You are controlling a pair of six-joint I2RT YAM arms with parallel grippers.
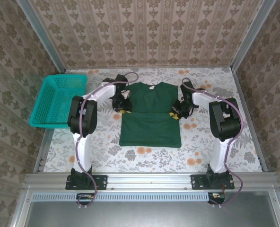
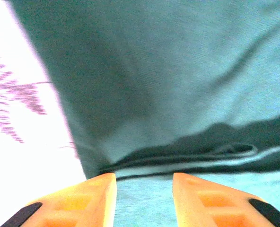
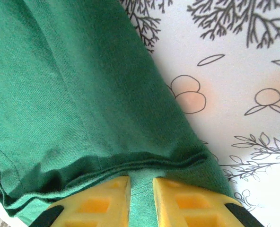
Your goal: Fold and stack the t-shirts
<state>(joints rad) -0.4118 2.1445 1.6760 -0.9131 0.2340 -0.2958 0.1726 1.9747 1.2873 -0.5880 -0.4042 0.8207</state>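
The dark green t-shirt (image 1: 150,127) lies flat mid-tabletop (image 1: 144,158), neck away from me. I judge it light, limp and unlikely to slip; it will sag and drag wherever it is unsupported, so both edges should lift together. My right end effector (image 3: 141,184) is narrow, just above the layered fold at the shirt's right edge. My left end effector (image 2: 144,182) sits at the left edge with cloth in a moderate gap; I cannot tell whether it grips. Best hold: those doubled side edges, level with each other.
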